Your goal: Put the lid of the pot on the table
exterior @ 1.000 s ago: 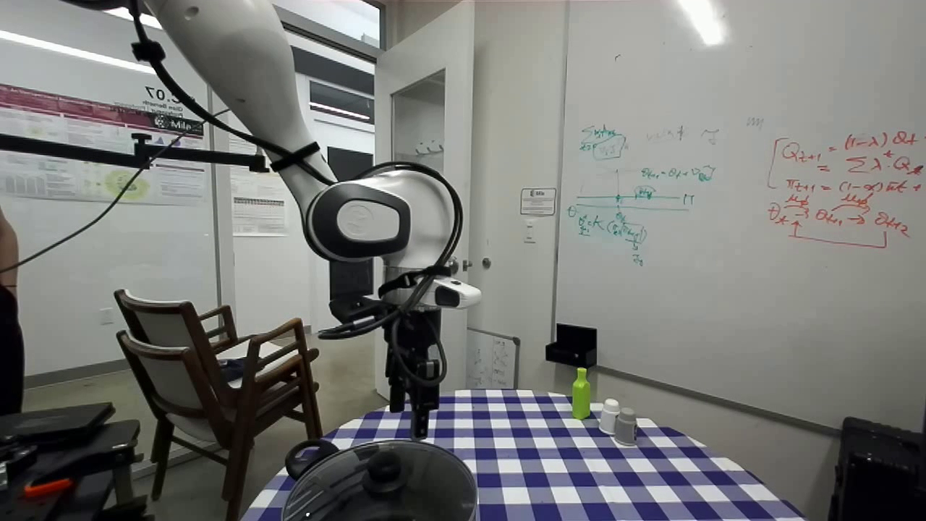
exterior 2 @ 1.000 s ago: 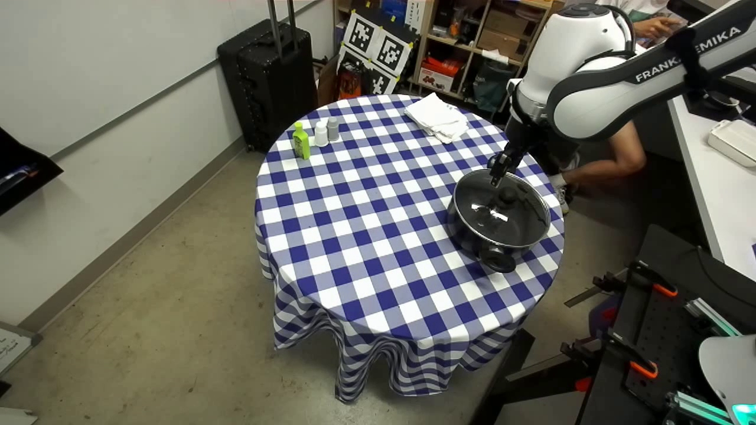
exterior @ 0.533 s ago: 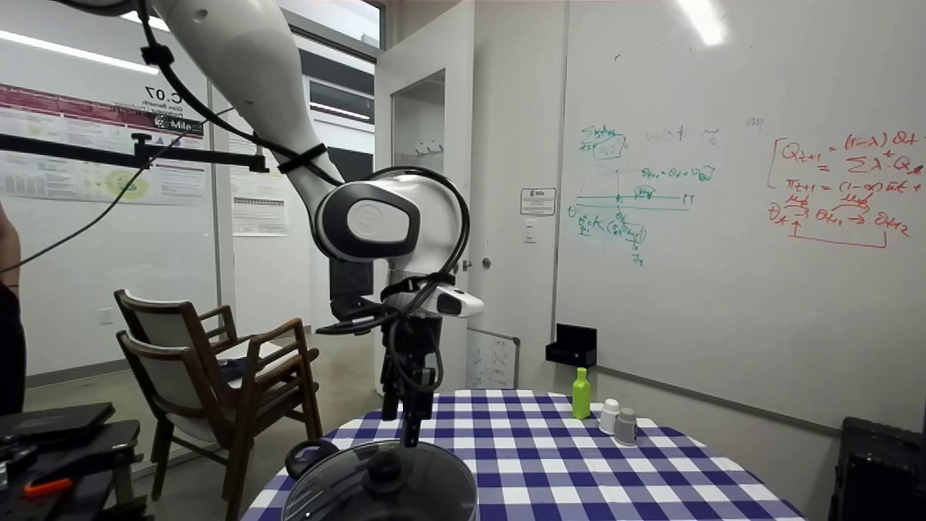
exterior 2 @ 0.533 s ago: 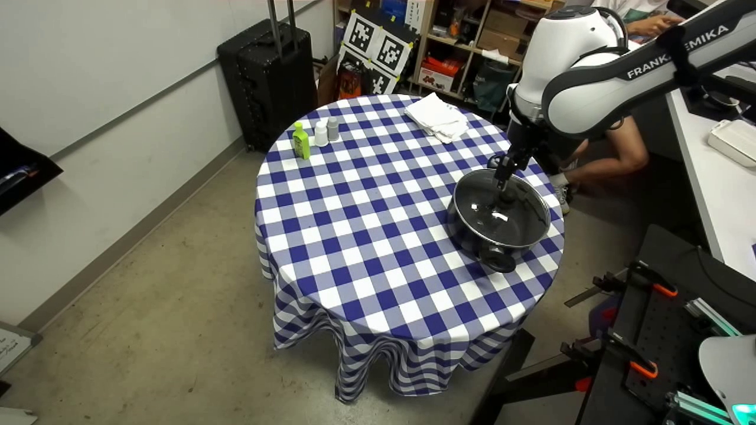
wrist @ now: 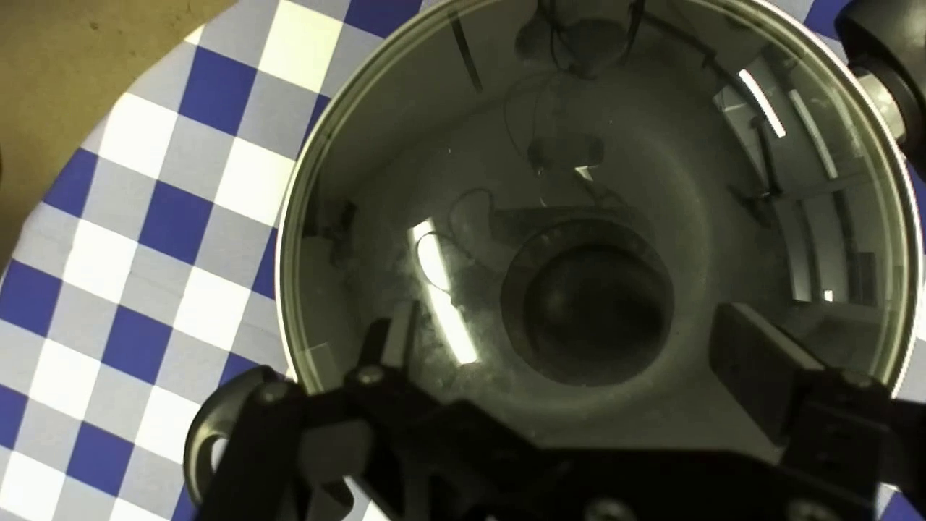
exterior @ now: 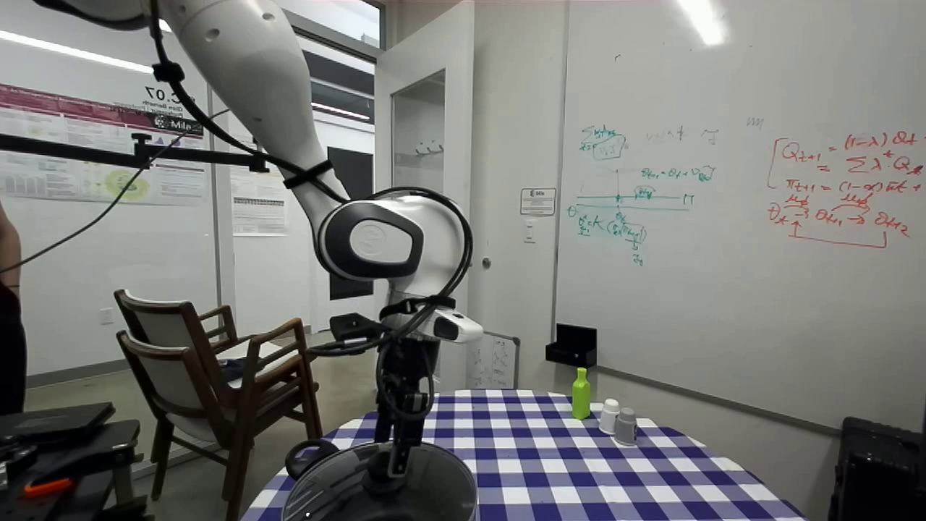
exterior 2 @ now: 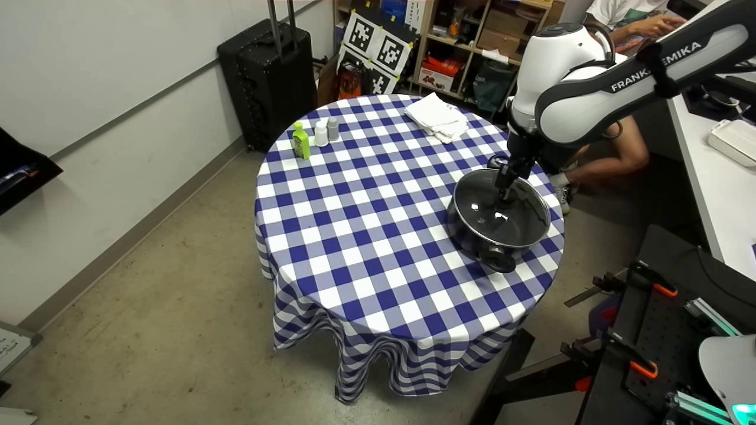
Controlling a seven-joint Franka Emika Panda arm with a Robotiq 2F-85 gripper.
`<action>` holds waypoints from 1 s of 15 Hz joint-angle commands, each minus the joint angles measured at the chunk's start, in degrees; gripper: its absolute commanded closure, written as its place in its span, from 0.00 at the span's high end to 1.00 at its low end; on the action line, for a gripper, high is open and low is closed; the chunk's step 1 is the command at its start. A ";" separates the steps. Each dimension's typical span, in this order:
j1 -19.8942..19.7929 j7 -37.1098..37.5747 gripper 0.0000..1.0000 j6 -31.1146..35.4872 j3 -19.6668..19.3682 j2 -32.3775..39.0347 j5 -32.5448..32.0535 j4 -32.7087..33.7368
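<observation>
The lid (wrist: 651,152) is a round, shiny greyish glass disc with a black knob (wrist: 597,311). It lies on the black pot (exterior 2: 465,239), seen in an exterior view; the lid also shows there (exterior 2: 490,221). The pot stands on the table (exterior 2: 366,236) with its blue-and-white checked cloth. My gripper (wrist: 568,325) is open in the wrist view, with one finger on each side of the knob and gaps to both. In an exterior view the gripper (exterior: 391,456) points down, low over the lid, one finger partly covering the knob. Whether the fingertips touch the lid cannot be told.
A green bottle (exterior 2: 301,141), a white shaker (exterior 2: 321,134) and a grey shaker (exterior 2: 333,128) stand at the table's far side. A folded white cloth (exterior 2: 437,117) lies near the edge. The pot's handles (exterior 2: 497,260) stick out. Wooden armchairs (exterior: 217,383) stand beside the table.
My gripper has moved down and slightly toward the knob, from above the lid to around the knob. The lid, pot and table items have not moved.
</observation>
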 commanded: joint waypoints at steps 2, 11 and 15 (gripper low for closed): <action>-0.69 0.31 1.00 -3.73 0.94 1.51 1.73 2.30; -2.36 -1.29 1.00 -5.13 2.82 2.08 6.99 2.63; -2.51 -1.41 1.00 -3.99 2.75 2.69 6.89 2.97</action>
